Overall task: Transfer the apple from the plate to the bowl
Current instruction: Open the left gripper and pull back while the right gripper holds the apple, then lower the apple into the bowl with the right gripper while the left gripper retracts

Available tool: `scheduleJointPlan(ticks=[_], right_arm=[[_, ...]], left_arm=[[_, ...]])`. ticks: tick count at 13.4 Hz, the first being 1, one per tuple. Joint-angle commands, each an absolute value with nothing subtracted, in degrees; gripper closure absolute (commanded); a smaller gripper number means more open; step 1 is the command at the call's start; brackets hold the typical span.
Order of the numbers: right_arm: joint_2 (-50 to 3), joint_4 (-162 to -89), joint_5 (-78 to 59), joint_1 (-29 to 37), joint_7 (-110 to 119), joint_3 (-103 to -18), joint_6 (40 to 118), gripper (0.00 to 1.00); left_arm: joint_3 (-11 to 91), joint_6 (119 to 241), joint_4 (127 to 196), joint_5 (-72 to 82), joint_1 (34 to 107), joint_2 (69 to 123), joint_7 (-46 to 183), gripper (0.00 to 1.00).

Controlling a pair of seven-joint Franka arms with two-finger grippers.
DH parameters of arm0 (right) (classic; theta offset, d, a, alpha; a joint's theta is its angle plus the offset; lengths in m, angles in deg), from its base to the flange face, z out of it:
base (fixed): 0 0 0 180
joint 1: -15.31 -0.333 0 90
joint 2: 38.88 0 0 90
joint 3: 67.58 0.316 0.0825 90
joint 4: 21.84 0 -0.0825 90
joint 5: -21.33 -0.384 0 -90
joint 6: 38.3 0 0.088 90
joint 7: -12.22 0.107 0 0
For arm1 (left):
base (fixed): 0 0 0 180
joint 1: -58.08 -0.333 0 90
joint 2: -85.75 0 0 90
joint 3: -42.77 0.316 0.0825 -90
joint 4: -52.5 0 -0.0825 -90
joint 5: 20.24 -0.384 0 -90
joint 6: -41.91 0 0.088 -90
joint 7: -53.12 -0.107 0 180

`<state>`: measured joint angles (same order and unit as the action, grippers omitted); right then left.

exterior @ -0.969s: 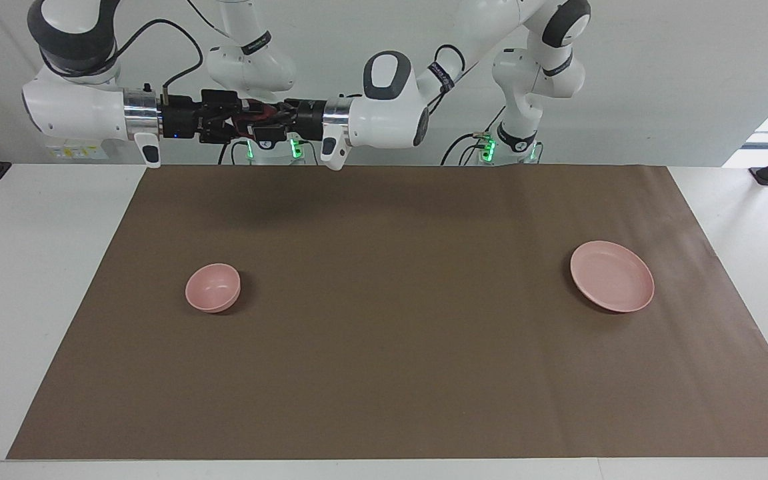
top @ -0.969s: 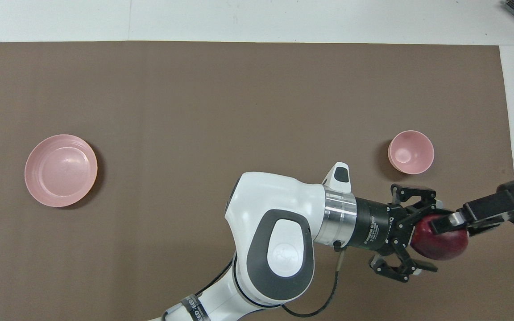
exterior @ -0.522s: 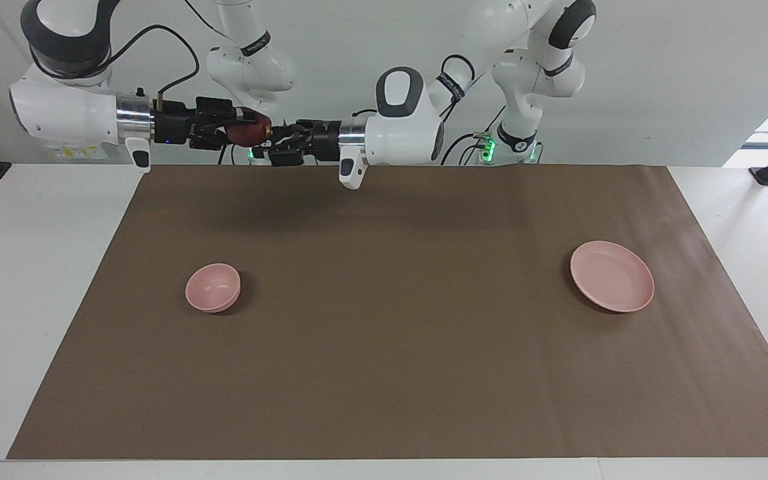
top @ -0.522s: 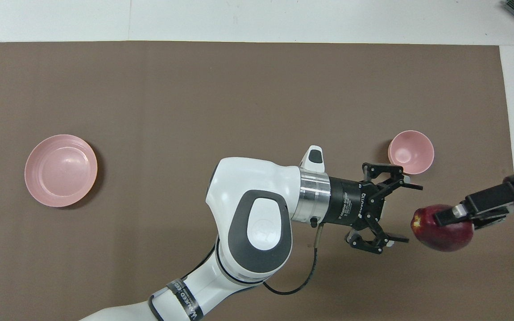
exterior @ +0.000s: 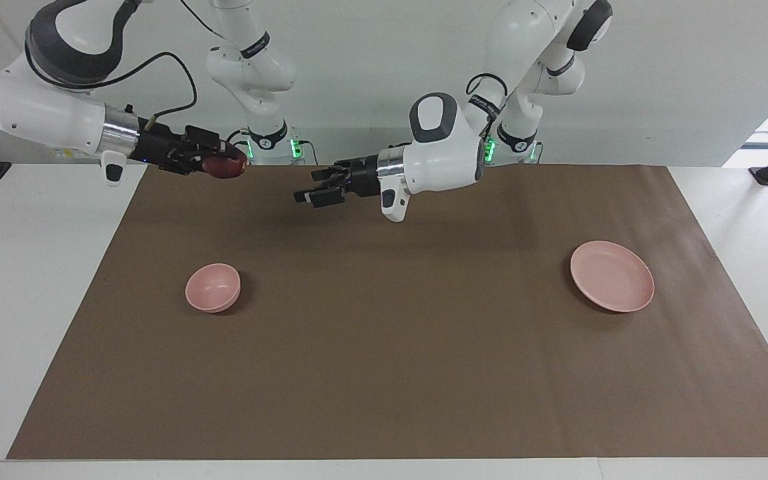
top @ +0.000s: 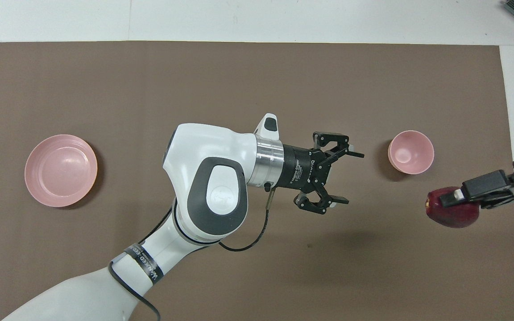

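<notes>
The dark red apple (exterior: pixel 225 166) (top: pixel 452 213) hangs in the air, with my right gripper (exterior: pixel 223 161) (top: pixel 455 199) shut on it, over the brown mat at the right arm's end. The small deep pink bowl (exterior: pixel 213 287) (top: pixel 411 151) stands on the mat below, farther from the robots than the apple's spot. My left gripper (exterior: pixel 305 191) (top: pixel 350 178) is open and holds nothing, up over the middle of the mat. The wide flat pink plate (exterior: pixel 612 276) (top: pixel 60 170) lies bare at the left arm's end.
A brown mat (exterior: pixel 397 373) (top: pixel 239 80) covers most of the white table. Nothing else lies on the mat besides the bowl and the plate. Both arm bases stand at the robots' edge of the table.
The left gripper has let go of the apple and drawn back toward the middle of the mat. The right gripper has carried the apple lower and toward its own end.
</notes>
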<state>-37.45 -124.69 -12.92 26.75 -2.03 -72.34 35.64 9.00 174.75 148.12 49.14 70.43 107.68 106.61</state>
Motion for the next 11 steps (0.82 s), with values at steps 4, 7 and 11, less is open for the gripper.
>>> scheduleJointPlan(ticks=[4, 7, 11], right_arm=[[-34.3, -121.7, 5.5, 20.1, -5.2, -69.9, 50.8, 1.00], [-31.1, -120.9, 13.0, 17.6, -7.9, -69.8, 57.8, 1.00], [-26.9, -121.9, 28.2, 11.5, -10.2, -69.8, 68.9, 1.00]], left_arm=[[8.8, 162.6, 149.3, 33.3, 61.2, 106.5, 107.4, 0.00], [8.8, 152.9, 149.3, 24.7, 55.6, 104.0, 107.3, 0.00], [8.8, 144.3, 148.9, 10.5, 50.7, 102.5, 107.1, 0.00]])
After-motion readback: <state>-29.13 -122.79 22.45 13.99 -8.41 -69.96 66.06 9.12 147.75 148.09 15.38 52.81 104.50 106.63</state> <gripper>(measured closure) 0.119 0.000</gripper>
